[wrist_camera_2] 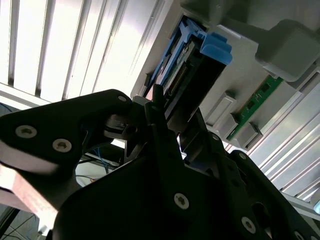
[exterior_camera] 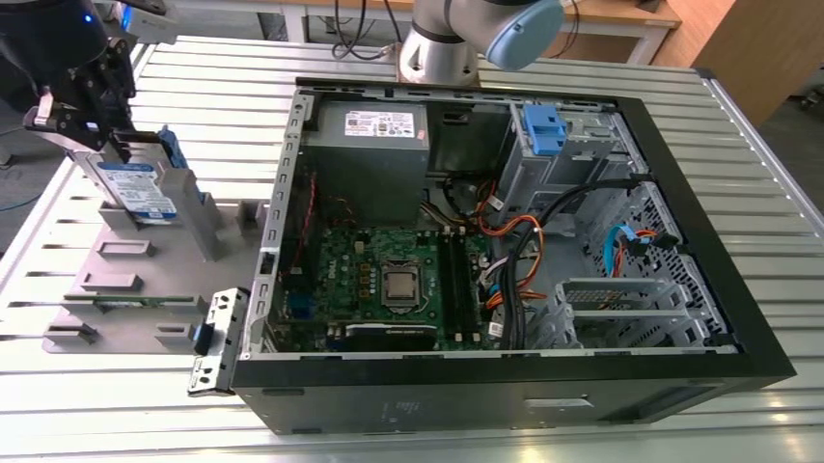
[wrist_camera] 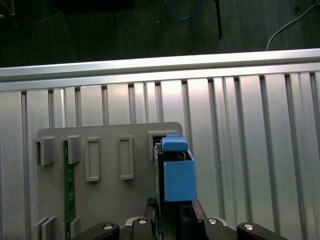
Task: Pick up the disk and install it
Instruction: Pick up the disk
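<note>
The disk (exterior_camera: 135, 193) stands on edge in a slot of the grey holder tray (exterior_camera: 129, 280) at the exterior view's left, silver with a white-and-blue label and blue rails. My gripper (exterior_camera: 114, 145) sits on its upper edge, shut on the disk, which still rests in the slot. In the first wrist view the disk's blue rail (wrist_camera: 179, 172) runs between the black fingers (wrist_camera: 150, 206) of my gripper (wrist_camera: 172, 206). The second wrist view shows the disk (wrist_camera_2: 195, 75) with its blue tab gripped in my gripper (wrist_camera_2: 175, 117).
The open computer case (exterior_camera: 721, 318) lies on the slatted metal table (exterior_camera: 759, 174), with the grey drive cage (exterior_camera: 586, 145) and its blue-tabbed bracket (exterior_camera: 543, 130) at the far corner. A green memory stick (exterior_camera: 129, 301) also lies in the tray. The arm's base (exterior_camera: 445, 39) stands behind the case.
</note>
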